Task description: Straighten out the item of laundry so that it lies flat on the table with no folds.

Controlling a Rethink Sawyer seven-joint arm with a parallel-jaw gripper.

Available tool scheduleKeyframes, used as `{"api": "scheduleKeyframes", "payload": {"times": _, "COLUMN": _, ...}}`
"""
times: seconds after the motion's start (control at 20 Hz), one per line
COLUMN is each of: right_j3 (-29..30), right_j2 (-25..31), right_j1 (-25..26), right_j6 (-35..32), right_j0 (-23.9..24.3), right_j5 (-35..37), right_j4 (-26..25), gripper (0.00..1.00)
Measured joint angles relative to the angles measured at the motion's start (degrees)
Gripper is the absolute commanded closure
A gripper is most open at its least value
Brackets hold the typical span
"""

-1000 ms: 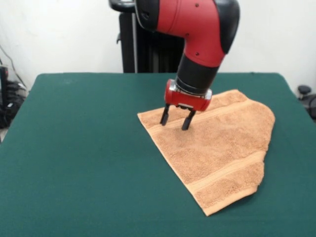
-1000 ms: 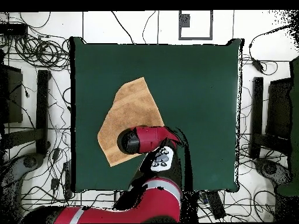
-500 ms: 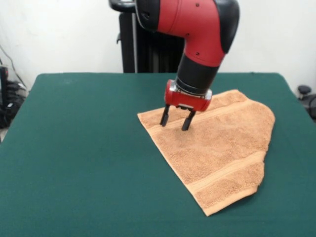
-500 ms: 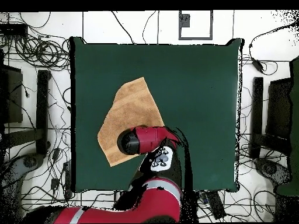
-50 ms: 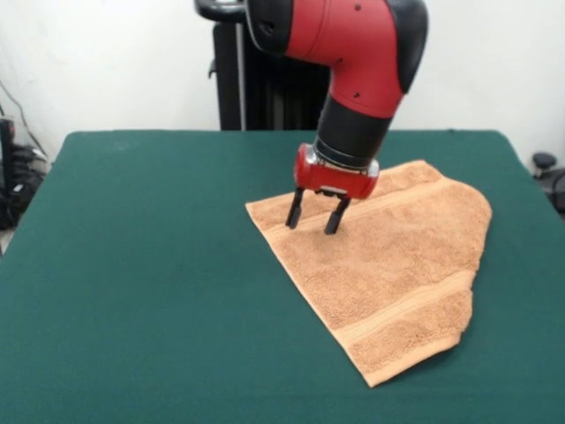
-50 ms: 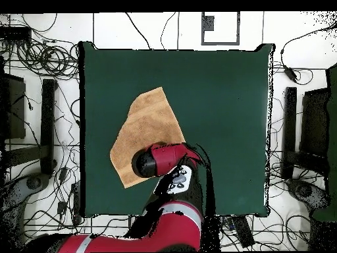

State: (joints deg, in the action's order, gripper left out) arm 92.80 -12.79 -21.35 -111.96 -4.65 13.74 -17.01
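The item of laundry (image 5: 397, 265) is a light-orange towel lying on the green table (image 5: 141, 283), right of centre in the front view. It has ribbed bands near two ends and its right side looks folded under, giving an uneven outline. My gripper (image 5: 314, 217) hangs open just above the towel's left corner, fingers pointing down, nothing between them. In the overhead view the towel (image 6: 148, 125) lies left of centre and the arm's red wrist (image 6: 164, 159) covers its lower right part; the fingers are hidden there.
Cables and black stands (image 6: 47, 125) surround the table (image 6: 224, 118) on the floor in the overhead view. A dark pedestal (image 5: 265, 88) stands behind the table's far edge.
The arm has shifted very slightly; the gripper stays open over the same towel corner. The towel has not moved.
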Motion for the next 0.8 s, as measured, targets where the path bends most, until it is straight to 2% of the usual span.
{"api": "scheduleKeyframes", "payload": {"times": 0.3, "right_j3": 0.20, "right_j2": 0.02, "right_j1": -0.17, "right_j6": 0.00, "right_j0": 0.27, "right_j5": -2.65, "right_j4": -3.54, "gripper": 0.00}}
{"api": "scheduleKeyframes", "payload": {"times": 0.55, "right_j3": 0.31, "right_j2": 0.07, "right_j1": -0.35, "right_j6": -0.01, "right_j0": 1.12, "right_j5": -6.37, "right_j4": -8.78, "gripper": 0.00}}
{"api": "scheduleKeyframes", "payload": {"times": 0.8, "right_j3": 0.28, "right_j2": 0.17, "right_j1": -0.47, "right_j6": -0.01, "right_j0": 4.89, "right_j5": -10.82, "right_j4": -14.01, "gripper": 0.00}}
